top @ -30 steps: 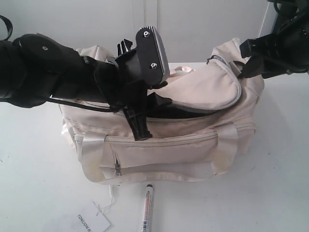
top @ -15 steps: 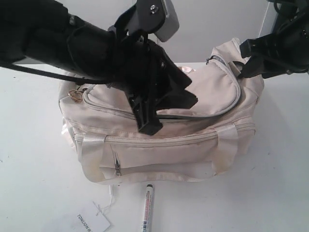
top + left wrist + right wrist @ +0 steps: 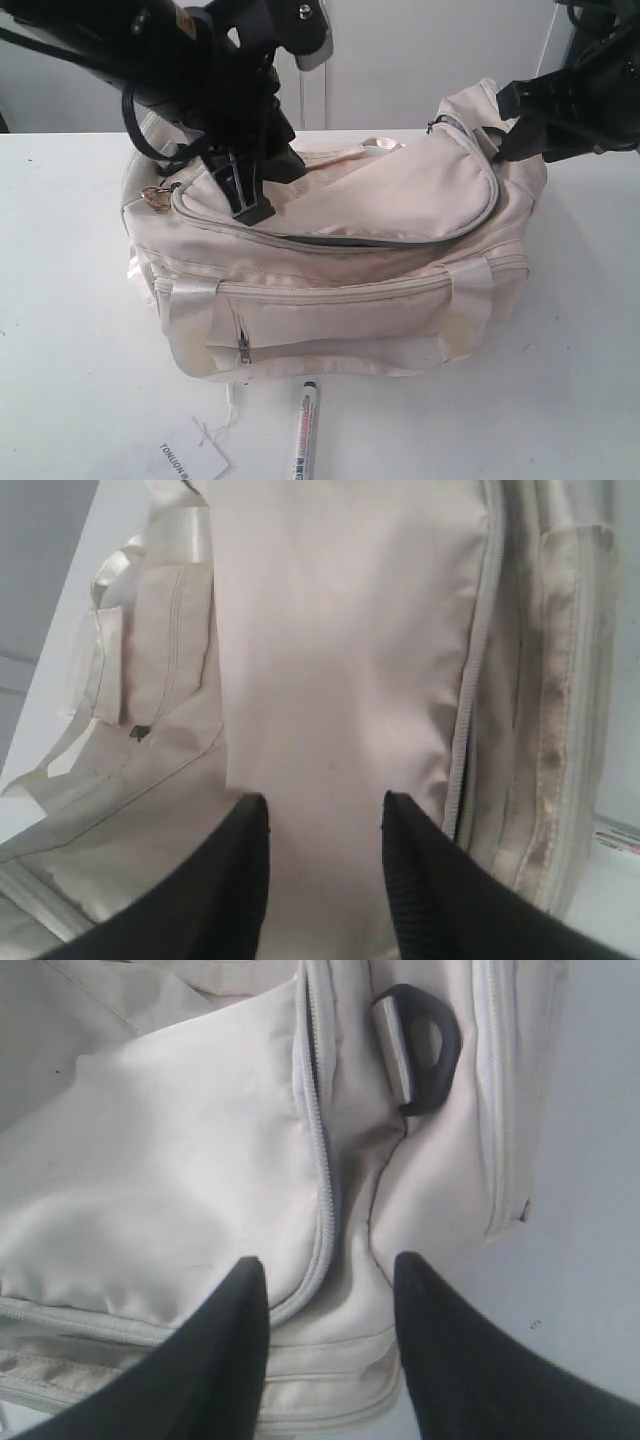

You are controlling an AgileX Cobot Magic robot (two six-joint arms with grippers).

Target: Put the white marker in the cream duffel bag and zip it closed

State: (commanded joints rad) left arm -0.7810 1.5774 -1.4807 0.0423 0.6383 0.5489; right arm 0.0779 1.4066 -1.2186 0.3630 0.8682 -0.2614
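Observation:
The cream duffel bag (image 3: 340, 300) lies across the middle of the white table. Its curved top flap is down, with a thin dark gap left along the front zip (image 3: 350, 241). The gold ring zip pull (image 3: 157, 196) hangs at the bag's left end. In front of the bag the white marker (image 3: 304, 432) lies on the table, touched by nothing. My left gripper (image 3: 255, 195) (image 3: 325, 805) hangs open over the left of the flap (image 3: 340, 630), empty. My right gripper (image 3: 503, 125) (image 3: 330, 1265) stands open over the bag's raised right end (image 3: 150, 1180), astride the zip.
A white paper tag (image 3: 190, 462) on a string lies at the table's front edge, left of the marker. A black strap ring (image 3: 430, 1045) sits on the bag's right end. A pale wall stands behind the table.
My left arm has come up out of the bag's opening and swung up and to the left. The raised flap has dropped over the opening. The right arm and marker have not moved.

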